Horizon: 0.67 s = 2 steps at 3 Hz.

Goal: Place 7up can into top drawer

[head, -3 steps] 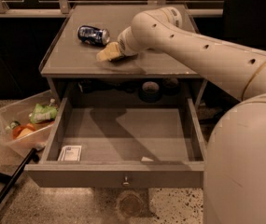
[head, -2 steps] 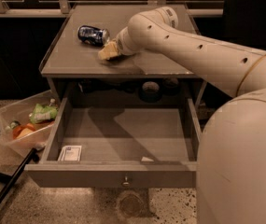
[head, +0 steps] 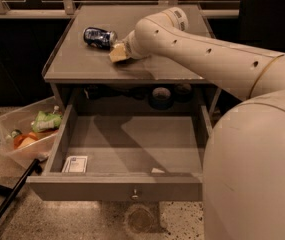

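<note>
Camera view: gripper [head: 117,54] at the table [head: 82,68], drawer [head: 117,188] open

Your gripper sits low at the tabletop, just right of the blue can [head: 99,37]. You cannot tell whether it is spread or clamped. The 7up can cannot be made out, and you cannot tell if the gripper hides it. The drawer stands pulled out below, well apart from the gripper.

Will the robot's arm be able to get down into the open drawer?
Probably yes. The top drawer stands wide open with nothing covering it; the end effector is over the tabletop above.
</note>
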Tool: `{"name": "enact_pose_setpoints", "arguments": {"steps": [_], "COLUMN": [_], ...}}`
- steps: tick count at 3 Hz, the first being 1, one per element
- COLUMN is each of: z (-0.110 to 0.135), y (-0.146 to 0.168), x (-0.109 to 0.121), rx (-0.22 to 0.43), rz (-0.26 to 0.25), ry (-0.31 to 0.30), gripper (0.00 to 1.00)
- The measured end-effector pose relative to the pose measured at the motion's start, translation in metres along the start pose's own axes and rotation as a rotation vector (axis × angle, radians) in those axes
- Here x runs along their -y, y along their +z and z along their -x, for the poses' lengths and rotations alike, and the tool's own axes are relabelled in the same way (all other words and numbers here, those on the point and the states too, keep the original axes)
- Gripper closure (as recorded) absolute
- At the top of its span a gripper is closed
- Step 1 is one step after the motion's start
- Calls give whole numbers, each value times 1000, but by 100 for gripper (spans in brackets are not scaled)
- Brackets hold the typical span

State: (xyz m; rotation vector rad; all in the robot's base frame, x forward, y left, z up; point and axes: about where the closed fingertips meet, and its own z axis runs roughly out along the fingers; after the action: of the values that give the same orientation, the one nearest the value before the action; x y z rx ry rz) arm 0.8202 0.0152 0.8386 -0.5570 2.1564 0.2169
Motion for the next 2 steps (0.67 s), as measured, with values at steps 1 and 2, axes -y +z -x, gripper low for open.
{"name": "enact_pose_setpoints", "arguments": {"steps": [1, 2], "z": [-1, 2], "y": [-2, -13], "x": [5, 8], "rx": [8, 35], "rz": [-17, -34], "ry": [12, 12], "gripper": [89, 100]}}
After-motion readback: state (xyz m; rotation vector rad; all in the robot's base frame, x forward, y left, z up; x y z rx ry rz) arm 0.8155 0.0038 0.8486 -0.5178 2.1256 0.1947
